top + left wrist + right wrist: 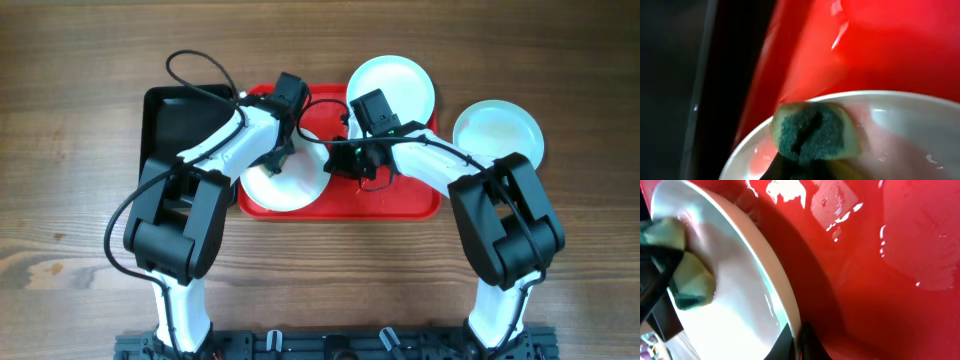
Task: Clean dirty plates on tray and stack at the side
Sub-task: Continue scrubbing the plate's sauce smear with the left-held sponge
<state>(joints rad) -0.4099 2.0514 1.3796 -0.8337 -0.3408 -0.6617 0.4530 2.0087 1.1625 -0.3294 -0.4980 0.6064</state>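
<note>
A white plate (283, 188) lies in the left part of the red tray (400, 200). My left gripper (276, 160) is shut on a green and yellow sponge (812, 130) and presses it on the plate's inner face (900, 135) near the rim. My right gripper (332, 165) is shut on the plate's right rim (790, 310), one finger on each side (799, 341). The sponge also shows in the right wrist view (690, 280). One pale aqua plate (392, 85) sits over the tray's back rim. The other (500, 135) lies on the table to the right.
A black tray (180, 120) stands against the red tray's left side; it also shows in the left wrist view (670, 75). The red tray's floor (890, 280) is wet and shiny. Wooden table lies all around.
</note>
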